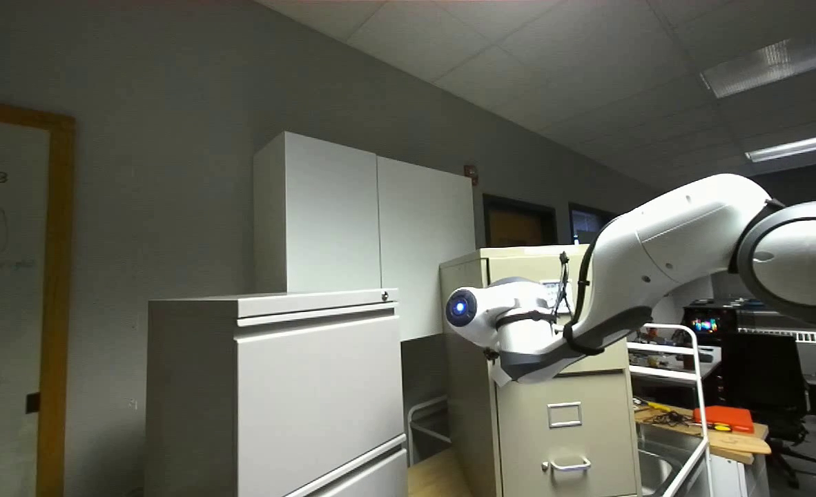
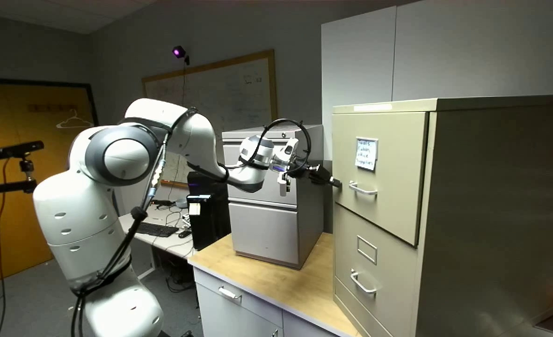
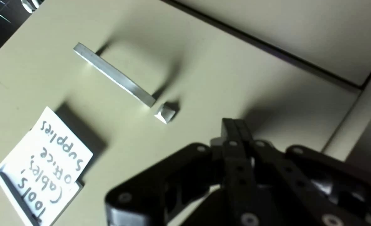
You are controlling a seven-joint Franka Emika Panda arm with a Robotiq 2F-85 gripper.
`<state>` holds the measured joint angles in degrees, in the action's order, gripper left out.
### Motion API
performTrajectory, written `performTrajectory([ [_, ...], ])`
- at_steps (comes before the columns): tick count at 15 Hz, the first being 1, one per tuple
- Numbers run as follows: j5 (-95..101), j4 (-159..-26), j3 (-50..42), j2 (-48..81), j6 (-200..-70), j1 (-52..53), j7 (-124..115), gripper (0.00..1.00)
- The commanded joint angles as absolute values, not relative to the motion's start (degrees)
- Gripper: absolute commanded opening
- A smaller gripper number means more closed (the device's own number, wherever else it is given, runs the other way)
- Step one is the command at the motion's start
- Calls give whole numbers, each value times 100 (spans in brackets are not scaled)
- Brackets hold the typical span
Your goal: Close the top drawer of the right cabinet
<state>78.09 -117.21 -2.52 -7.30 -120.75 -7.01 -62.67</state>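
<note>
The right cabinet is a narrow beige filing cabinet, also seen in an exterior view behind the arm. Its top drawer has a silver handle and a handwritten label. A narrow dark gap runs along the drawer front's side and lower edges, and the front stands slightly proud of the frame. The drawer fills most of the wrist view. My gripper is shut and empty, fingertips at the drawer front, beside the lock in the wrist view. I cannot tell whether they touch it.
A pale-grey cabinet stands beside the beige one on a wooden counter. A white wall cupboard hangs behind. The lower drawer has its own protruding handle. A white rack stands beside the beige cabinet.
</note>
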Motion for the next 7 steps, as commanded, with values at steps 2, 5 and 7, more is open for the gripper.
performTrajectory([
  [2, 7604, -10378, -615, 288, -12186, -830, -5718, 0],
  [5, 7096, -10130, -630, 412, -12005, -817, -5346, 0],
  [7, 6713, -10033, -635, 442, -11901, -808, -5067, 0],
])
